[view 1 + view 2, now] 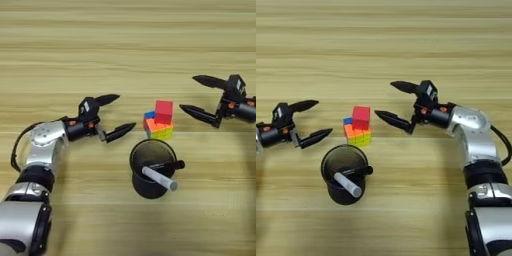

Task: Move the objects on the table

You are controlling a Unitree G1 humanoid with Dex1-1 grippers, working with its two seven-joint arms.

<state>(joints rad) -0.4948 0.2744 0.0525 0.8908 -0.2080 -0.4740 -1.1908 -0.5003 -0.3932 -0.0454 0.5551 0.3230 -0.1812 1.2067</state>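
A small red cube (164, 111) sits on top of a blue-orange-yellow block (159, 127) near the middle of the table (125, 45). Just in front stands a black round cup (151, 167) with a grey-white marker (160, 178) and a thin black pen (167, 164) leaning inside it. My left gripper (120, 114) is open, left of the stack, fingers pointing at it with a gap between. My right gripper (387, 100) is open too, right of the stack, its lower fingertip close to the red cube without touching.
Bare wood lies all around the stack and cup. My left arm (42, 165) comes in from the lower left; my right arm (478, 150) comes in from the lower right.
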